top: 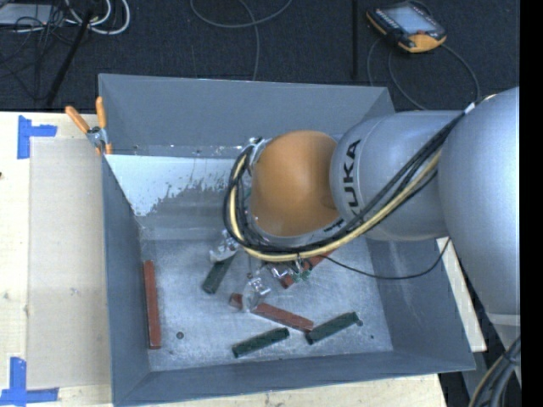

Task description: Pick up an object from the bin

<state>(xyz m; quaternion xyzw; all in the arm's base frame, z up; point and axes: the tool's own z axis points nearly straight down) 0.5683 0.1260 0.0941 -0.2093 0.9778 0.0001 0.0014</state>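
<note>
While the gripper (240, 271) hangs low at the middle of the bin (254, 113), its two fingers stand apart with nothing between them; a dark green stick (214, 276) lies just beside it; grasp and lift are both yet to do, I judge

robot lab, w/ kuka arm (399, 176) over grey metal bin (254, 117), cables (109, 11) & handheld pendant (407, 25) on dark floor (322, 53).
</note>
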